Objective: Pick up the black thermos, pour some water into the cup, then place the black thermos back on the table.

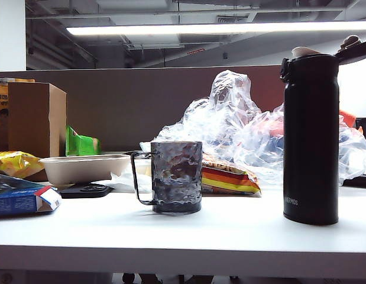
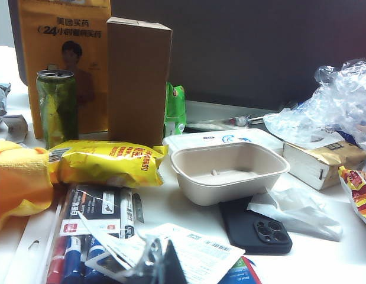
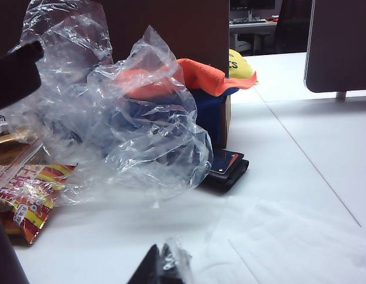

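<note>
The exterior camera sat low at the surface's [image 1: 230, 236] front edge, facing the clutter closely. Each wrist camera looked level across it. Left wrist and exterior views shared the beige bowl [image 2: 229, 171]; all three showed the crumpled plastic [image 3: 123, 118].

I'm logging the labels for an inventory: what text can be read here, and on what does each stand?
"THERMOS": pale lettering near the base of the black thermos.
"24": on the orange bag in the left wrist view, among Chinese characters too small to quote reliably.
Snack bags, marker pack, paper slip, blue box: print too small or blurred.
The cup: no text.
</note>
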Robot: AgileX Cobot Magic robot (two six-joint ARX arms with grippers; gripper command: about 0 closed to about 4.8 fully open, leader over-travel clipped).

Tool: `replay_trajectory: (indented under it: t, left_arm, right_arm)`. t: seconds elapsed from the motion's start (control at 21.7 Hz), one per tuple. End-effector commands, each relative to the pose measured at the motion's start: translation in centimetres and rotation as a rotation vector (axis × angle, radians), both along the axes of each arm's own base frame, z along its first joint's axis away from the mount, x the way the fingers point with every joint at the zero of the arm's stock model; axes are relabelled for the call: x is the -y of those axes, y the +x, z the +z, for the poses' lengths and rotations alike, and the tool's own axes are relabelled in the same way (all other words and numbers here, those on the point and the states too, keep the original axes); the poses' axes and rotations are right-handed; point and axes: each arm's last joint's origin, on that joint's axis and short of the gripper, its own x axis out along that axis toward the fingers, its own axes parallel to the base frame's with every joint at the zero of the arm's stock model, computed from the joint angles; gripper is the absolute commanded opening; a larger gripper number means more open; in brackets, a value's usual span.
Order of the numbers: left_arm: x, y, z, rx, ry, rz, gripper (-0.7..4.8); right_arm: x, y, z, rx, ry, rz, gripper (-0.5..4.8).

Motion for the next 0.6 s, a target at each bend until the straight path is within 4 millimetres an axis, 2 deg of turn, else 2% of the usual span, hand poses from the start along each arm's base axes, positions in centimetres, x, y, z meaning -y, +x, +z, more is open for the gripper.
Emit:
replay_trajectory:
  t: [0.05, 0.09, 0.14, 0.18, 0.23, 0.46, 0.6]
  left_arm:
    - [0.0, 0.0, 0.3, 0.017, -0.059, -0.020, 0.63]
    - [0.1, -0.1, 0.5, 0.019, -0.094, -0.023, 2.25]
    - [0.1, -0.1, 0.8, 0.026, -0.121, -0.025, 4.12]
    - [0.1, -0.3, 1.2, 0.039, -0.145, -0.029, 4.79]
    - [0.1, -0.4, 1.7, 0.051, -0.157, -0.038, 4.79]
    - [0.6, -1.5, 5.5, 0.137, -0.199, -0.199, 4.79]
    - [0.8, -2.2, 8.0, 0.175, -0.214, -0.259, 4.79]
  right_arm:
    - [0.0, -0.2, 1.0, 0.031, 0.003, 0.008, 0.48]
    - [-0.1, -0.4, 1.8, 0.039, 0.003, 0.008, 1.51]
    - [-0.1, -0.7, 2.8, 0.054, 0.001, 0.008, 3.15]
    - [-0.1, -1.0, 3.8, 0.073, 0.000, 0.004, 4.23]
    - [-0.2, -1.5, 5.0, 0.096, -0.003, -0.001, 4.79]
    - [-0.5, -3.5, 10.2, 0.222, -0.070, 0.071, 4.79]
    - [-0.6, -3.6, 12.1, 0.232, -0.087, 0.098, 4.79]
